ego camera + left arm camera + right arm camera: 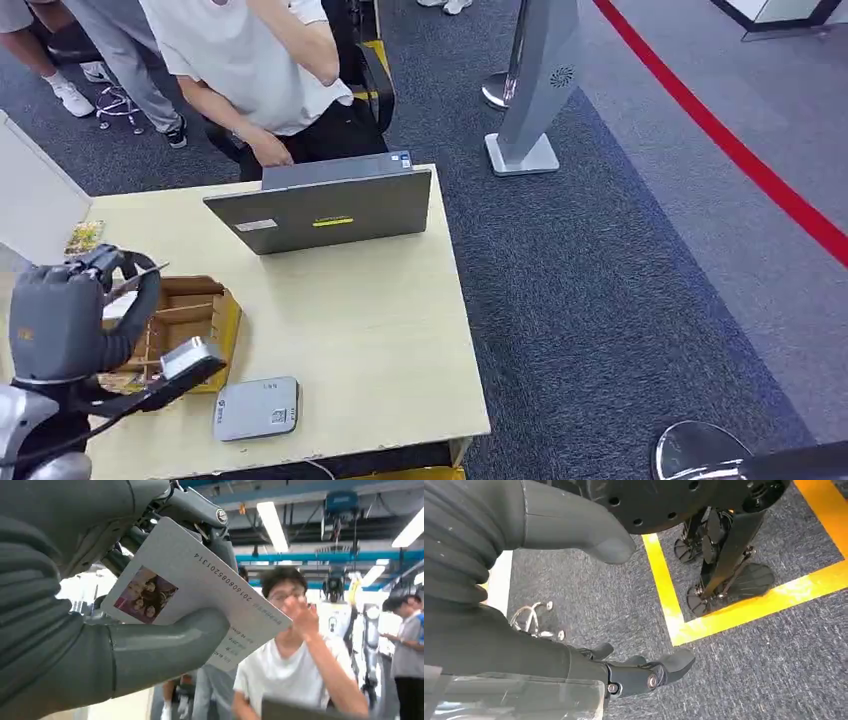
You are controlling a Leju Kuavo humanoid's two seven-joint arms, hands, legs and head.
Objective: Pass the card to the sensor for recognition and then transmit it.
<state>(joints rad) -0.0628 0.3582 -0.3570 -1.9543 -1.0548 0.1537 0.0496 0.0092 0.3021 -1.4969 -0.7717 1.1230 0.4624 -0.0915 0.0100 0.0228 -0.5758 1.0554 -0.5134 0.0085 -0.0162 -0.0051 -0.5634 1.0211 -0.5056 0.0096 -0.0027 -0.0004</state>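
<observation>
- The left hand (75, 300) is raised above the near left part of the table (370, 330); its thumb and darker fingers (220, 535) pinch the card (200, 590), so this hand is gripping the card.
- In the left wrist view the card is light grey, with a small photo near one corner and a row of printed digits along one edge. The thumb presses across its lower face and the fingers lie behind it.
- In the head view the card (135, 283) shows only as a thin edge sticking out of the hand to the right, above the cardboard box (190, 320).
- The cardboard box lies open on the left part of the table, just beside the hand, with yellow on its outer sides.
- The sensor (257, 408), a flat grey reader with rounded corners, lies on the table near the front edge, to the right of the hand and apart from the card.
- An open grey laptop (325, 210) stands at the far edge of the table, its lid facing the robot.
- A person in a white shirt (250, 60) sits behind the laptop on the far side.
- The right hand (624, 675) hangs over dark carpet crossed by yellow floor tape (734, 615). Its fingers are apart and hold nothing, so it is open.
</observation>
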